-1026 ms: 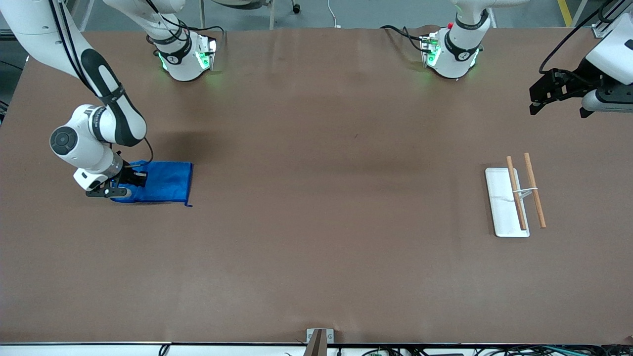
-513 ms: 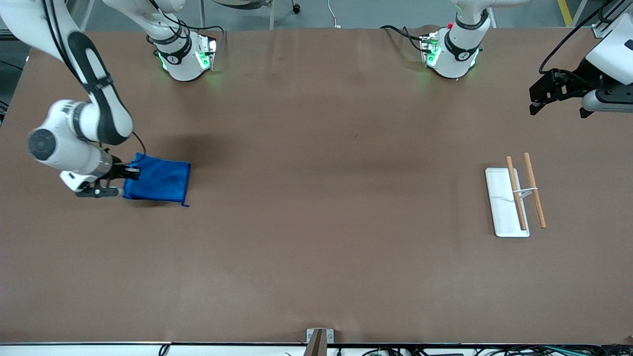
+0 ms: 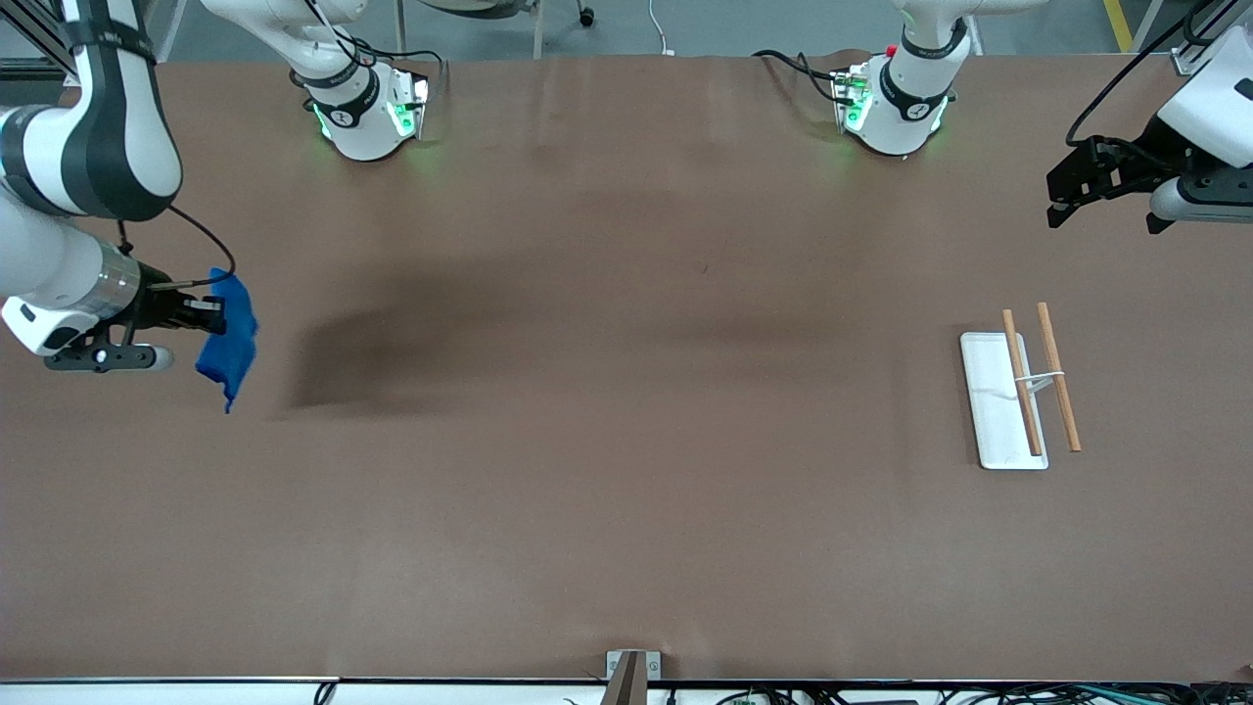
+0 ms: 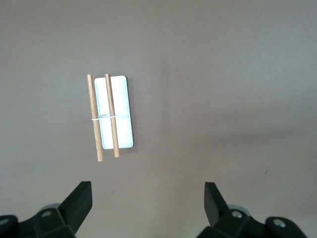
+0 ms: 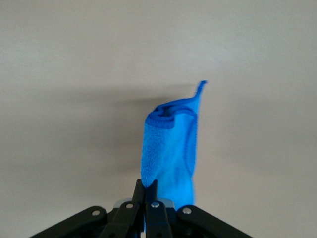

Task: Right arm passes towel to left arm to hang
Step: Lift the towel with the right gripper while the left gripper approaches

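My right gripper (image 3: 210, 315) is shut on one edge of the bright-blue towel (image 3: 227, 345) and holds it up in the air over the right arm's end of the table. The towel hangs down, folded and bunched, with its tag at the low corner. In the right wrist view the towel (image 5: 171, 148) hangs from my shut right gripper (image 5: 151, 186). My left gripper (image 3: 1062, 201) is open and empty, up in the air over the left arm's end of the table. In the left wrist view my left gripper (image 4: 147, 191) is wide open above the table with the white tray.
A white tray (image 3: 991, 411) lies near the left arm's end, with two wooden rods (image 3: 1022, 382) joined by a white band across it. They also show in the left wrist view (image 4: 108, 115). The towel's shadow falls on the brown table (image 3: 626, 392).
My right gripper has lifted the towel off the table and moved it toward the table's end; the towel went from lying flat to hanging. The left arm has not moved.
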Controlling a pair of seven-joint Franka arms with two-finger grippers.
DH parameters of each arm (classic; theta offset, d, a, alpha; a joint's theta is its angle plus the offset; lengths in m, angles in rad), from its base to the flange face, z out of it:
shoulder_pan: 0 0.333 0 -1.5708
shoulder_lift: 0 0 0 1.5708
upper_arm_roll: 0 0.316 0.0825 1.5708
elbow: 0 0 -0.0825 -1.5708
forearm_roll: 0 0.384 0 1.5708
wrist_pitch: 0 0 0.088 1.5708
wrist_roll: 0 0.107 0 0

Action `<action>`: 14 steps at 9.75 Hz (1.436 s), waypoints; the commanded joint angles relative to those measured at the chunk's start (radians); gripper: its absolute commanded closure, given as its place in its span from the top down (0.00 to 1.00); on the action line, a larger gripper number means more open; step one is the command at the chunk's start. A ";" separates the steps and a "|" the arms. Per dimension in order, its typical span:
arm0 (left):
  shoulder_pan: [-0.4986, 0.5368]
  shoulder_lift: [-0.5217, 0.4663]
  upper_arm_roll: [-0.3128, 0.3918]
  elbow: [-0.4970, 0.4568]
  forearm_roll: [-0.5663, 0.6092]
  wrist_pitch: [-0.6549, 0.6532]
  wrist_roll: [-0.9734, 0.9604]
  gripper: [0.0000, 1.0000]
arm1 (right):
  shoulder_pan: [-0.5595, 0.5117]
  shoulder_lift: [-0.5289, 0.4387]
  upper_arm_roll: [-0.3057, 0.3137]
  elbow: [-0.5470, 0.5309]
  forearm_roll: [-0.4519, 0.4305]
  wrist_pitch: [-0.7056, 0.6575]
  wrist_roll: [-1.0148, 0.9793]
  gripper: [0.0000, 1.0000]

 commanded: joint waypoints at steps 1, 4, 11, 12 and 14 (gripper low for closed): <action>-0.006 0.023 -0.007 -0.005 -0.026 -0.008 0.018 1.00 | 0.000 -0.003 0.077 0.064 0.157 -0.008 0.082 0.00; -0.020 0.151 -0.010 -0.010 -0.361 0.003 0.035 1.00 | 0.008 0.000 0.229 0.161 0.345 0.025 0.249 0.00; -0.030 0.434 -0.065 -0.084 -1.227 0.155 0.223 1.00 | 0.015 0.012 0.513 0.170 0.879 0.280 0.389 0.00; -0.032 0.446 -0.066 -0.120 -1.329 0.155 0.270 1.00 | 0.019 0.018 0.535 0.170 0.959 0.315 0.394 0.00; -0.026 0.460 -0.109 -0.204 -1.486 0.150 0.399 1.00 | 0.032 0.055 0.601 0.171 1.103 0.442 0.394 0.00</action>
